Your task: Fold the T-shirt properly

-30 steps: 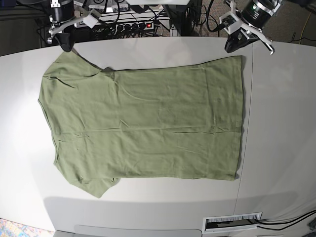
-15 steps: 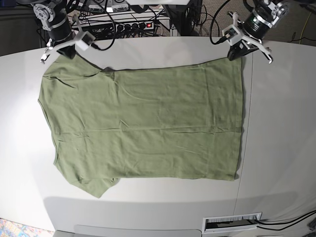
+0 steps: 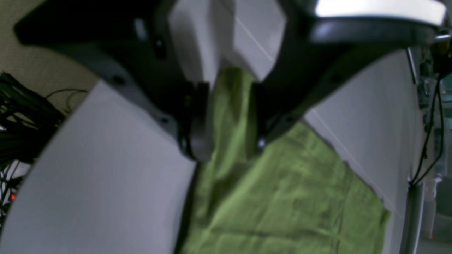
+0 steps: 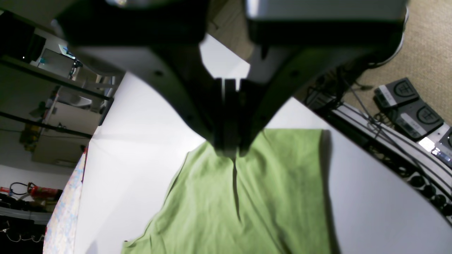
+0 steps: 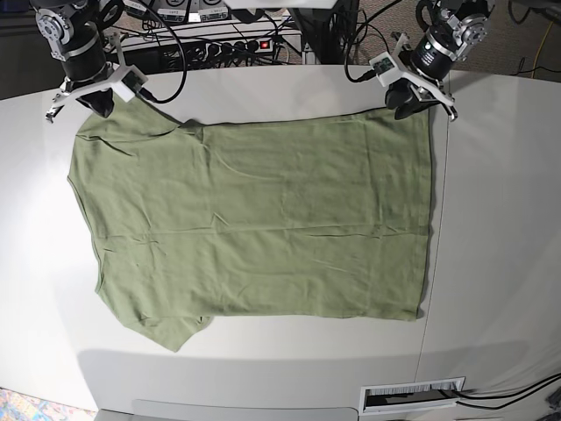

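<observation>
The sage-green T-shirt (image 5: 263, 224) lies flat on the white table (image 5: 500, 246), neck and sleeves to the left, hem to the right. My left gripper (image 5: 405, 107) is at the hem's far corner. In the left wrist view its fingers (image 3: 197, 141) stand apart, and a strip of the T-shirt (image 3: 282, 190) runs up through the gap in the left gripper (image 3: 229, 143). My right gripper (image 5: 98, 103) is at the far sleeve. In the right wrist view the right gripper (image 4: 229, 150) is shut, tips above the edge of the T-shirt (image 4: 254, 204), with no cloth visible between them.
A power strip and cables (image 5: 237, 44) run behind the table's far edge. A seam (image 5: 441, 228) crosses the table just right of the hem. A slotted vent (image 5: 412, 395) sits at the near edge.
The left gripper has come down from above the table's far edge toward the shirt, the right one moving left to the sleeve. The left gripper's jaws have gone from shut to apart.
</observation>
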`<state>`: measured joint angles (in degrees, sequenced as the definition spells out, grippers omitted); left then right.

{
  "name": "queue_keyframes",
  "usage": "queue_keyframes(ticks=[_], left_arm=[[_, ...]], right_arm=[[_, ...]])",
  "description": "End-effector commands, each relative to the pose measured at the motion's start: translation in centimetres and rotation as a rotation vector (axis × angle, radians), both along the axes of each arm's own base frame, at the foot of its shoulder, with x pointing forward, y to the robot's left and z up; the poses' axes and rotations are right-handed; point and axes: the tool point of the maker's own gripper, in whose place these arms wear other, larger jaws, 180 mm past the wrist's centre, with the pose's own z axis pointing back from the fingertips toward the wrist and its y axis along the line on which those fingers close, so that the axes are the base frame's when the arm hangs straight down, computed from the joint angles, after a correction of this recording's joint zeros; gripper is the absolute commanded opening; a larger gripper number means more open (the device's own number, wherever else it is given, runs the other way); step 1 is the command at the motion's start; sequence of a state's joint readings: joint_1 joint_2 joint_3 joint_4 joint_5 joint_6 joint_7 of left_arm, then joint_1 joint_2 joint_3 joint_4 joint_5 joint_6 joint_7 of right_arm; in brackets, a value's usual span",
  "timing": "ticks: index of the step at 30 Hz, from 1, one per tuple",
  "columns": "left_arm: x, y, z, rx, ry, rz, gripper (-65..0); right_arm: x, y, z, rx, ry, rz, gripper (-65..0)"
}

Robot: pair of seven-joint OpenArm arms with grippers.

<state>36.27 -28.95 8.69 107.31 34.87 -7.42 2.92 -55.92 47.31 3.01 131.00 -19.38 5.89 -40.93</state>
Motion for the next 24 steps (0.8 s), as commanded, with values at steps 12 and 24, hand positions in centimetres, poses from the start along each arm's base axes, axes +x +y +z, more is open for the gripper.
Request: queue_keyframes(ticks=[12, 24], left_arm=[[-2.7, 3.4, -1.7, 0.116, 0.089, -0.082, -46.4], [-1.3, 5.0, -2.8, 0.144, 0.091, -0.073, -46.5]], right_arm=[[0.4, 0.3, 0.8, 0.001, -0.027, 0.015, -65.0], [0.4, 0.2, 0.8, -0.001, -0.026, 0.014, -65.0]])
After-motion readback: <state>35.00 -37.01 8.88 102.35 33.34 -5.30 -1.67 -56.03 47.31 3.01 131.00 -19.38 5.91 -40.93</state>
